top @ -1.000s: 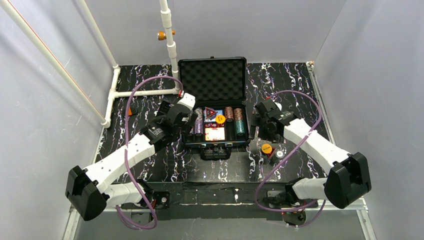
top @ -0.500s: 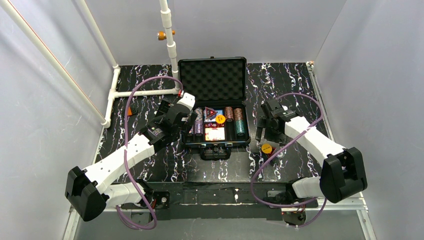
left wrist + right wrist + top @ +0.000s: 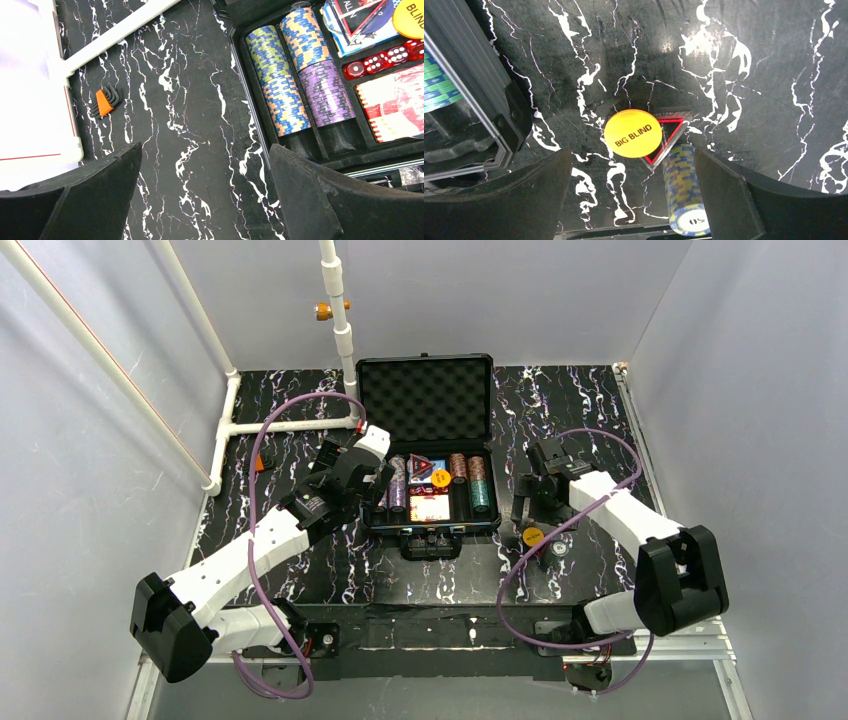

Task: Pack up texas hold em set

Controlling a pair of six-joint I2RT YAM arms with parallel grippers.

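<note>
While the black rectangular hard case (image 3: pixel 425 400) w/ egg-crate foam lid sits open mid-table, ribbed striped chip rows (image 3: pixel 280 80) already slotted, packing's unfinished: a blue-yellow chip roll (image 3: pixel 681 185), clear red-edged triangle (image 3: pixel 670 136) & glossy orange BIG BLIND disc (image 3: pixel 633 133) lie loose just right of it. Left gripper (image 3: pixel 205 150) by its left wall, right gripper (image 3: pixel 633 155) over the disc, both jaws wide, empty.

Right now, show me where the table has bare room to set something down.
Free: the table right of the case lid, and the strip between orange tool and case, under the open left gripper. Crowded: right of the case front, where the right gripper hovers over BIG BLIND disc and chip stack.
</note>
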